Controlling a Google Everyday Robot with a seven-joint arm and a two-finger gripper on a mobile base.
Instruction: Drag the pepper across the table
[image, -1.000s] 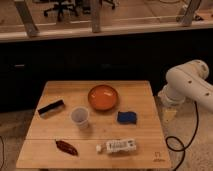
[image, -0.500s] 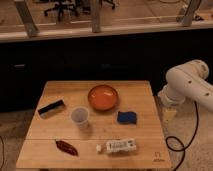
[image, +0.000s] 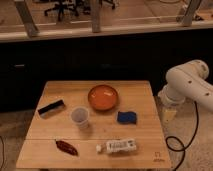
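The pepper is small, dark red-brown and tapered, lying near the front left of the light wooden table. The white arm stands off the table's right side. My gripper hangs below it, just beyond the table's right edge, far from the pepper and holding nothing that I can see.
On the table are an orange bowl, a clear cup, a blue sponge, a dark flat object at the left and a white bottle lying near the front. A cable lies on the floor at the right.
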